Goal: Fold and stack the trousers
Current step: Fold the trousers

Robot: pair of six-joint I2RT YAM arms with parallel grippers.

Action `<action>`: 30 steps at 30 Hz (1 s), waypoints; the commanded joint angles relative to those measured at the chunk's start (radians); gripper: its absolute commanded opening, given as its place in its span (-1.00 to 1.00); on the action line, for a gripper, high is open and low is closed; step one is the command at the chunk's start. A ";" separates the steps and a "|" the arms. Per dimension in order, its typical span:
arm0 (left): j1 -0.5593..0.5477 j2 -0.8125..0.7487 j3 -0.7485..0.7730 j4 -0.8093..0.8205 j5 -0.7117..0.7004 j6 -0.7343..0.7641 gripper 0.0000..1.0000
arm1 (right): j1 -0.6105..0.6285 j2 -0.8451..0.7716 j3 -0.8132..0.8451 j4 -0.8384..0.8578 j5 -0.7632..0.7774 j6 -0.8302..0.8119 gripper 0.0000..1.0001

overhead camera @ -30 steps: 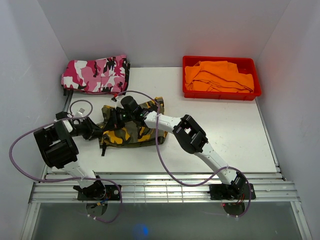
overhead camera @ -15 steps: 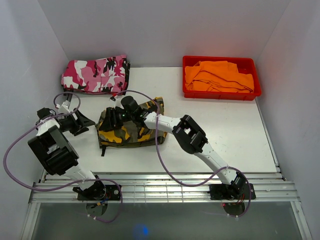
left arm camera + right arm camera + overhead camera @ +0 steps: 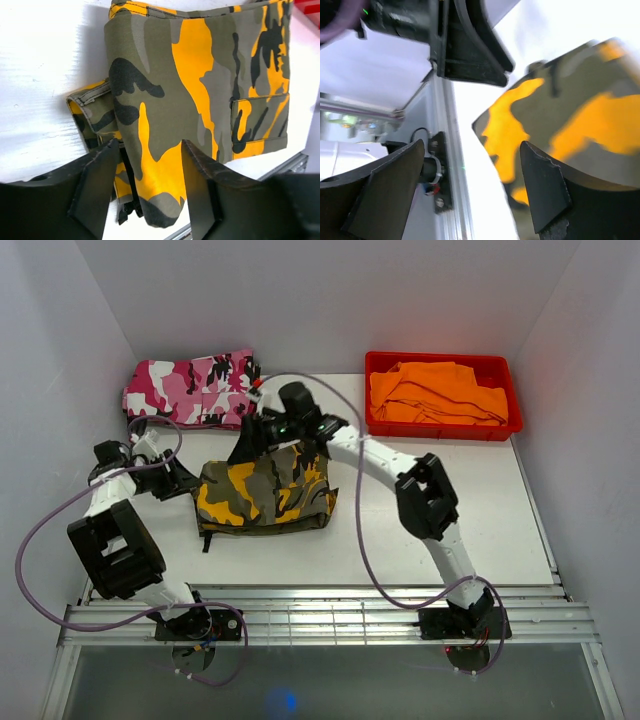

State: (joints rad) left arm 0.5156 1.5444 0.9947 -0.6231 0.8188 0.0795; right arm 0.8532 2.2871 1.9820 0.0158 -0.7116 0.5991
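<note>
Folded camouflage trousers (image 3: 265, 495) lie flat on the white table (image 3: 484, 529), left of centre. Left gripper (image 3: 150, 145) at their left edge, fingers spread, nothing held. Right gripper (image 3: 472, 145) over their far left corner, jaws wide, empty.

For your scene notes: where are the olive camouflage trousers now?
Top view: the trousers lie folded on the table, left of centre; left gripper beside them, right gripper behind.

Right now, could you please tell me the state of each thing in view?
trousers: folded, flat on the table, not gripped.
left gripper: open, at the trousers' left edge.
right gripper: open, over their far edge.
pink camouflage trousers: folded, far left.
orange garment: crumpled in the red bin.
</note>
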 commanded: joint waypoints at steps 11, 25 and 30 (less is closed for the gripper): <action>-0.072 -0.012 0.033 0.014 -0.199 -0.047 0.18 | -0.244 -0.580 -0.681 -0.467 0.451 -0.875 0.83; -0.107 0.129 0.212 0.006 -0.205 -0.044 0.23 | -0.229 -0.635 -0.798 -0.315 0.417 -0.835 0.94; -0.150 0.163 0.240 0.006 -0.243 -0.043 0.20 | -0.238 -0.621 -0.790 -0.316 0.403 -0.820 0.96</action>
State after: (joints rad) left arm 0.3935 1.7084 1.2026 -0.6167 0.6044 0.0360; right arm 0.6258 1.6447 1.1622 -0.3157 -0.2920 -0.2211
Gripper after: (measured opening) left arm 0.604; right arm 0.975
